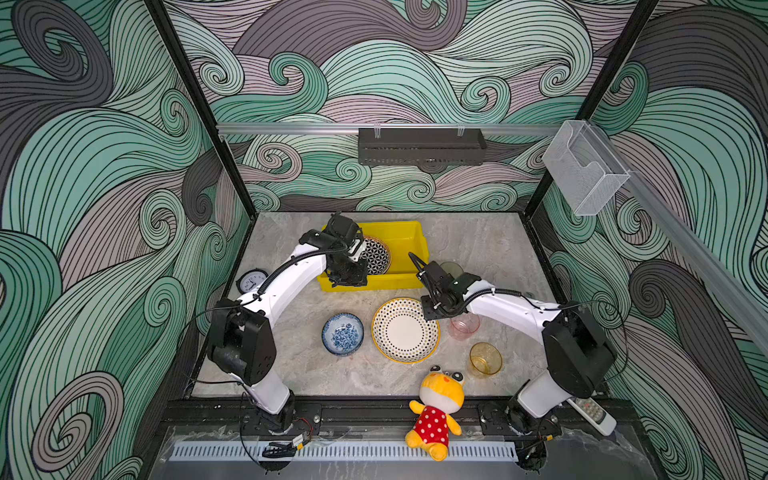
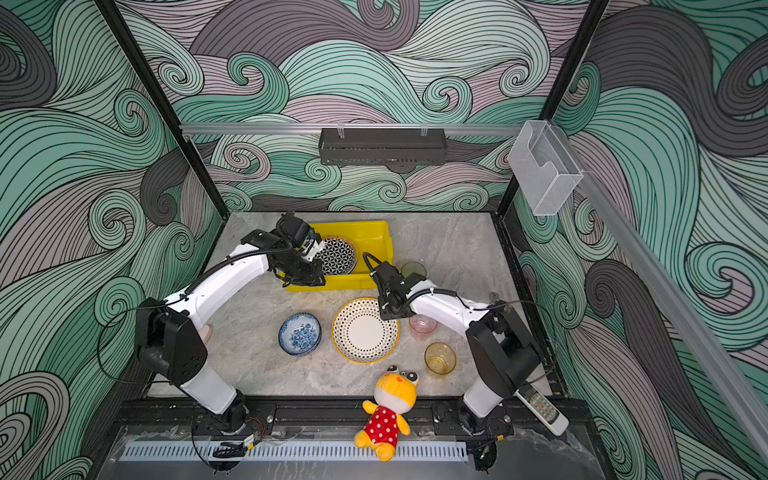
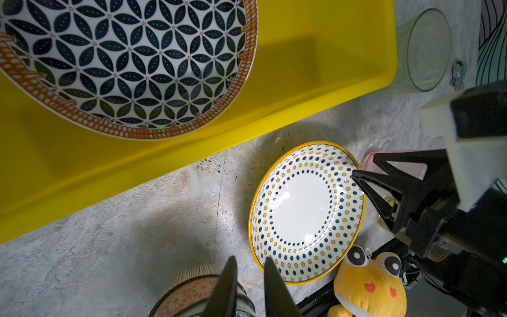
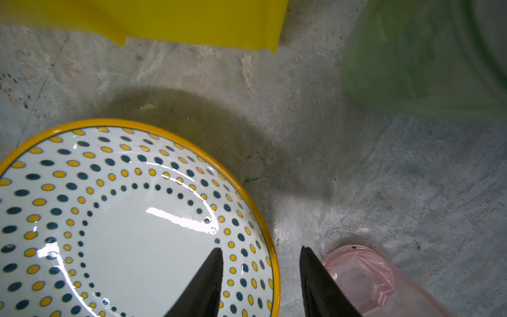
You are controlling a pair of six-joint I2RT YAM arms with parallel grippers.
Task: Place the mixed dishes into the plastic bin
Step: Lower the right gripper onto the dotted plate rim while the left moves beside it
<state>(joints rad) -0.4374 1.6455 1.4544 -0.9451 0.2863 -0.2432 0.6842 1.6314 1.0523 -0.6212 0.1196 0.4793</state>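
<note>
The yellow plastic bin (image 1: 411, 232) stands at the back of the table with a geometric plate (image 1: 378, 257) (image 3: 123, 63) inside. Above its left part my left gripper (image 3: 250, 259) is shut on the rim of a small bowl (image 3: 189, 288), striped outside and orange inside. My right gripper (image 4: 260, 248) is open, its fingers astride the rim of the yellow dotted plate (image 1: 405, 330) (image 4: 123, 219); whether they touch it I cannot tell. One finger is over the plate, and beside the other stands the pink cup (image 4: 370, 280).
A blue floral bowl (image 1: 343, 333) sits left of the dotted plate. An amber cup (image 1: 485, 359) and a green cup (image 1: 452, 268) stand on the right. A yellow plush toy (image 1: 438, 409) lies at the front edge, a black clock (image 1: 251, 280) at the left wall.
</note>
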